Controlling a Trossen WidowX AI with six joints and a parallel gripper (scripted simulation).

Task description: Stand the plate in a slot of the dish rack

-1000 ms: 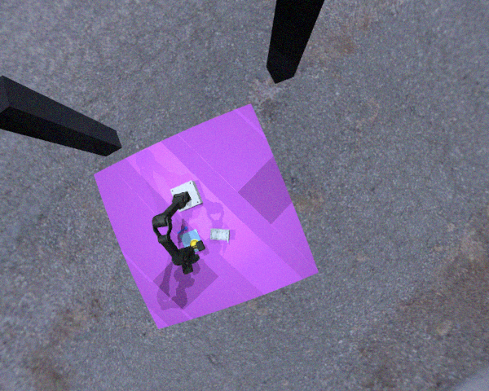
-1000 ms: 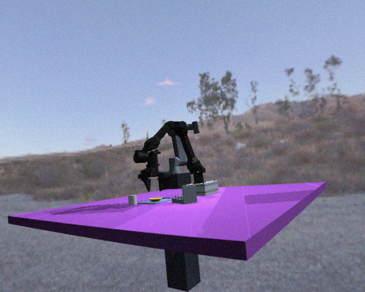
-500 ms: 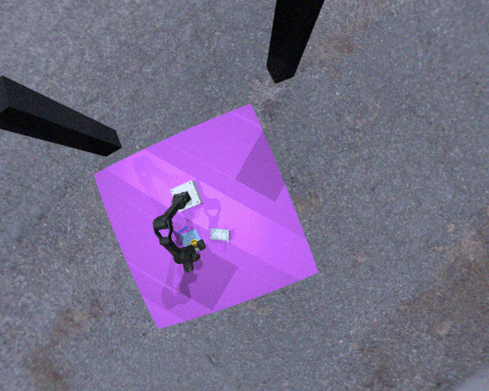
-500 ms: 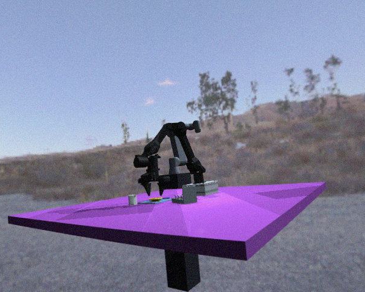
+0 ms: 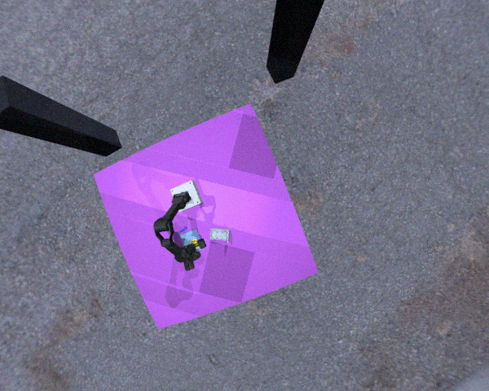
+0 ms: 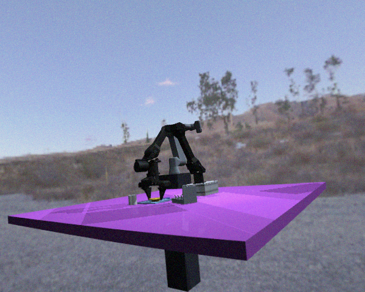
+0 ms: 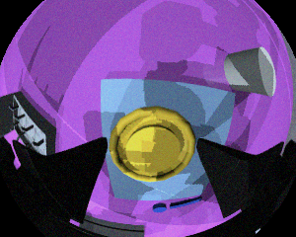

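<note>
Spread wide open at the fingers (image 5: 201, 243) (image 6: 148, 192), with nothing held. In the wrist view, reaching in from lower left and lower right to either side of the yellow plate (image 5: 193, 243) (image 6: 154, 199) (image 7: 153, 145); impossible to tell whether touching its rim. Just below centre there, lying flat on the light-blue mat (image 5: 188, 236) (image 6: 164, 200) (image 7: 123, 91), well apart from any rack slot. Near the mat's lower edge, a blue spoon (image 5: 186, 228) (image 7: 185, 202). At the upper right, beyond the mat, a grey cup (image 6: 132, 199) (image 7: 239, 74), upright in the exterior view. At the left edge, the dish rack (image 5: 219, 234) (image 6: 190, 194) (image 7: 5, 118), right of the mat in the top view. Farther out, above the mat in that view, the arm's pale base (image 5: 195, 187) (image 6: 211, 187), on the purple surface (image 5: 262, 214) (image 6: 220, 219) (image 7: 84, 64).
</note>
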